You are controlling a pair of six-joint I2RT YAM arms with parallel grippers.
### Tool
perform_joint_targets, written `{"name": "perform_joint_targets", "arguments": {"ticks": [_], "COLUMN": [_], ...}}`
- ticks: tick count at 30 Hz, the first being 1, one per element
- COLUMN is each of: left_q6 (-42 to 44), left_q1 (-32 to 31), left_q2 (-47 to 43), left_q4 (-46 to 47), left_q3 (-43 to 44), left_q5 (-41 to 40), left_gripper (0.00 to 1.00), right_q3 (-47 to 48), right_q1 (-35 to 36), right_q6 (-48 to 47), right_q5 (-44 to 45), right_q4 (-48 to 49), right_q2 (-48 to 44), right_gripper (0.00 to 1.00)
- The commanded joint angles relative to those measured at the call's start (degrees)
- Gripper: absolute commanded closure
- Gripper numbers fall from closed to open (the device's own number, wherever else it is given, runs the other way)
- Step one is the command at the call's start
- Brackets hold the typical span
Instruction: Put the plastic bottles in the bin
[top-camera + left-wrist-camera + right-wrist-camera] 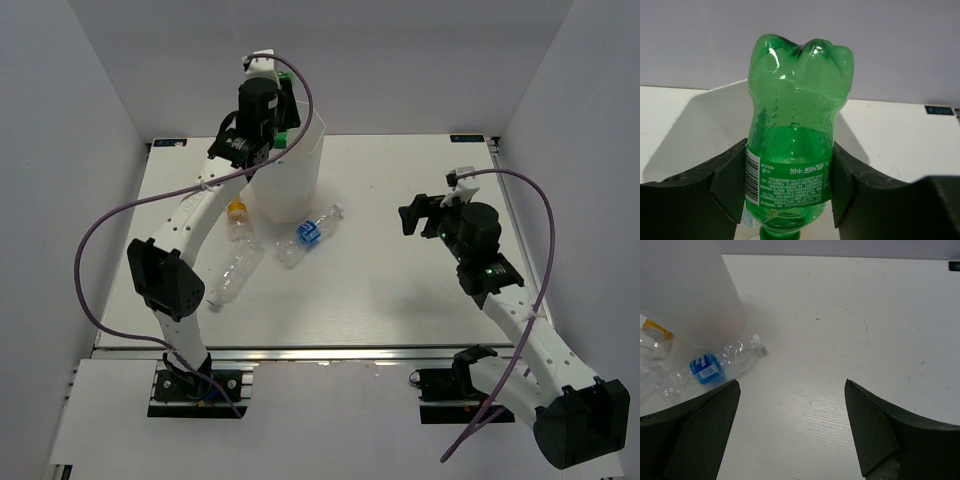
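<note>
The left jaws are opening around the labelled waist of the green bottle point(792, 150), which hangs neck down with its lobed base up. It sits at the rim of the bin point(288, 190), which stands near the far edge of the counter point(420, 300), left of centre. This looks like the release step: the bottle must be fully over the opening as the jaws part, or it may catch the rim.

The right jaws are spread wide and empty above the right side. A blue-labelled bottle point(311, 233), an orange-capped bottle point(238, 222) and a clear bottle point(229, 277) lie by the bin's near side, not yet binned.
</note>
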Motion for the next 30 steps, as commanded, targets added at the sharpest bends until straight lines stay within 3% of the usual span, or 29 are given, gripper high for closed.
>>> {"name": "perform_joint_targets", "arguments": {"ticks": [1,5,6,12,15,22,30], "left_q6": [0.72,1.07,1.25,2.21,1.95,-4.01,-16.41], "left_q1": [-0.27,0.44,0.61,1.23,1.76,7.01,19.68], "left_q2": [-0.96,-1.39,-1.66,-4.11,-7.80,-21.77,-33.29], "left_q4": [-1.17,-1.53,-1.53,-2.84,-1.53,2.69,2.87], "left_q3": [4.77,4.16,3.98,4.60,0.57,-21.98,-40.65], "left_q5": [2.87,2.25,1.99,-0.20,-2.13,-6.89,-0.05], "left_gripper": [0.33,0.05,0.02,0.02,0.02,0.02,0.02], "right_q3": [1.60,3.63,3.72,5.03,6.78,12.06,22.96], "right_q1": [-0.26,-0.18,-0.26,0.26,0.96,5.53,8.70], "right_q6": [-1.32,1.65,2.10,11.31,17.54,30.92,40.86], "right_q5": [-7.10,-8.53,-8.78,-11.86,-11.07,-5.11,-4.40], "right_q4": [3.22,4.09,4.71,10.68,12.53,16.41,16.58], "right_q2": [3.51,8.42,9.13,15.90,20.73,35.04,51.84], "right_gripper": [0.11,0.11,0.11,0.11,0.11,0.11,0.11]}}
